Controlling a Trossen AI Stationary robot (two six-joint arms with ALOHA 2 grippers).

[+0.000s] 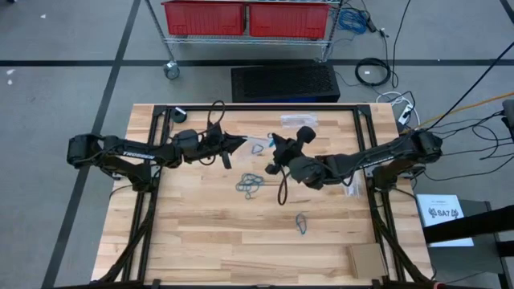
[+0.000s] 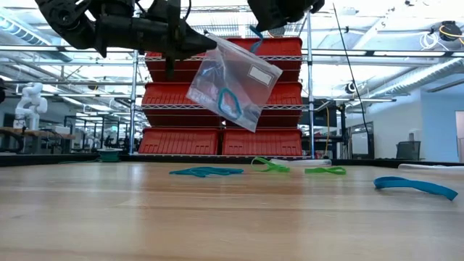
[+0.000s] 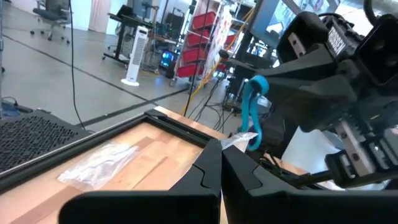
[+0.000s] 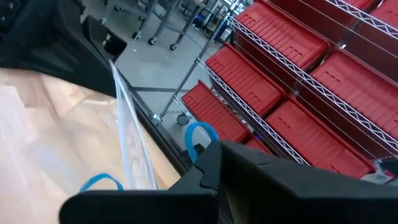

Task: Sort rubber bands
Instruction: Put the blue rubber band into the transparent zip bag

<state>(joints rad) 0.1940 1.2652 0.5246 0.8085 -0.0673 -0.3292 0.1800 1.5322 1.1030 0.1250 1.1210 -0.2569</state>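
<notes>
Left gripper is pinching shut on a clear zip bag, dangling it above the table. Right gripper is clamping a blue rubber band at the bag's mouth. More rubber bands are lying scattered on the wood.

Right gripper: dark fingers closed together, pinching a bright blue rubber band that loops up above the tips.
Clear bag: hangs beside the fingers, seen edge-on, with a second blue band inside it.
Table: light wood, below the bag.
Background: red bins on a wire shelf.
</notes>
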